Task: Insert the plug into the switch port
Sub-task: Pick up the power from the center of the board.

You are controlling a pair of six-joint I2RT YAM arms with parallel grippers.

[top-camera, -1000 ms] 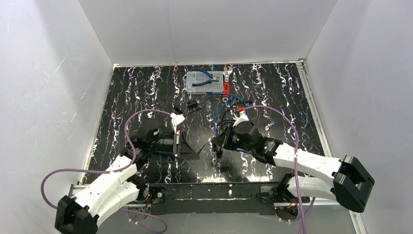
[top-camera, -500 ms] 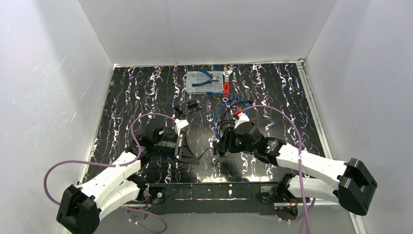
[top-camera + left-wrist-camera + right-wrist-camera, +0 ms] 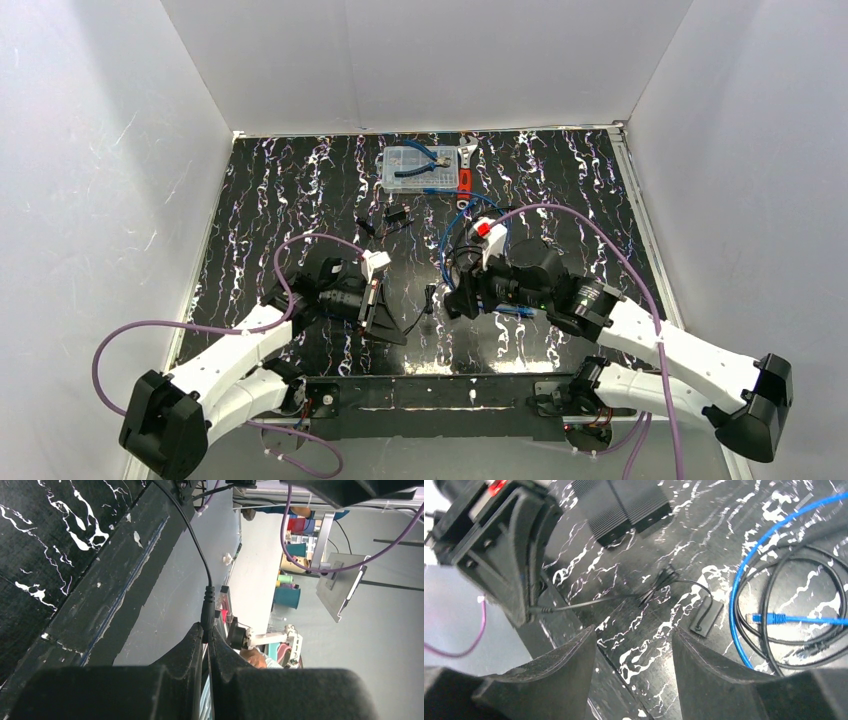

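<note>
Black, white-veined table [image 3: 270, 190] under both arms.

The left gripper [image 3: 205, 636] has its fingers pressed together on the plug [image 3: 207, 611], whose body sticks out just past the tips.

The right gripper [image 3: 634, 635] has its fingers wide apart with nothing between them.

A ribbed black box [image 3: 624, 505] lies flat ahead of the right gripper, well apart from the plug. Its switch port is probably on an edge turned away and cannot be made out.

A blue cable [image 3: 744, 575] loops beside the right gripper's fingers.

A thin black lead [image 3: 594, 602] runs from the left gripper's tips across in front of the right gripper.

A small black block [image 3: 705, 617] sits on that lead, just ahead of one right finger.
</note>
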